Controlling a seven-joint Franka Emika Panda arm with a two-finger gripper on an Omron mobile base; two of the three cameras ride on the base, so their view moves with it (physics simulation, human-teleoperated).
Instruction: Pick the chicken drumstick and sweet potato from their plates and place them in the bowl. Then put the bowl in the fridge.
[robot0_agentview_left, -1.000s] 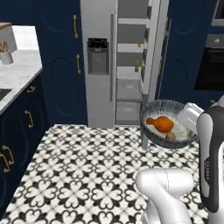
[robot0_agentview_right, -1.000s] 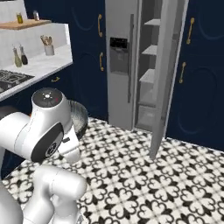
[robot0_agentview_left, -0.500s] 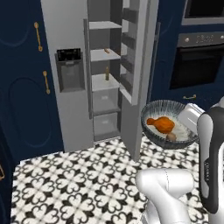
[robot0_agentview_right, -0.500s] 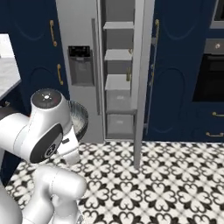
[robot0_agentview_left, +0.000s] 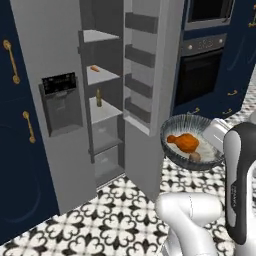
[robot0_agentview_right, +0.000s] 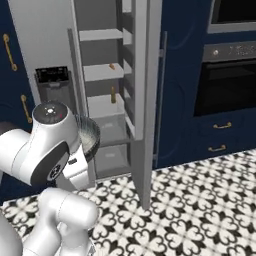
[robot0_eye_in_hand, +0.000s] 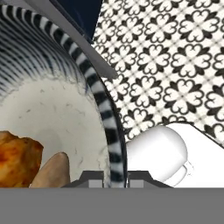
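Observation:
The dark ribbed bowl (robot0_agentview_left: 176, 152) hangs in the air right of the open fridge (robot0_agentview_left: 60, 125), level with its lower shelves. My gripper (robot0_eye_in_hand: 109, 178) is shut on the bowl's striped rim (robot0_eye_in_hand: 107, 127), at its right side (robot0_agentview_left: 212, 139). Inside on the pale bottom lie the orange chicken drumstick (robot0_agentview_left: 184, 142) and, beside it, the tan sweet potato (robot0_agentview_left: 195, 157); both also show close up, the drumstick (robot0_eye_in_hand: 17, 155) and the sweet potato (robot0_eye_in_hand: 52, 170). From the right base view the bowl (robot0_agentview_right: 90, 136) peeks out behind my arm in front of the fridge shelves (robot0_agentview_right: 107, 107). The plates are out of view.
The fridge's swung-open door (robot0_agentview_left: 150, 100) stands between the shelves and the bowl. A small orange item (robot0_agentview_left: 94, 68) and a bottle (robot0_agentview_left: 98, 97) sit on fridge shelves. A black oven (robot0_agentview_left: 205, 65) is at right, navy cabinets (robot0_agentview_left: 15, 150) at left, patterned tile floor (robot0_agentview_right: 200, 200) below.
The whole picture has shifted: the base has moved, so the open fridge is nearer and further left and the oven has come into view. The bowl stays in my grip.

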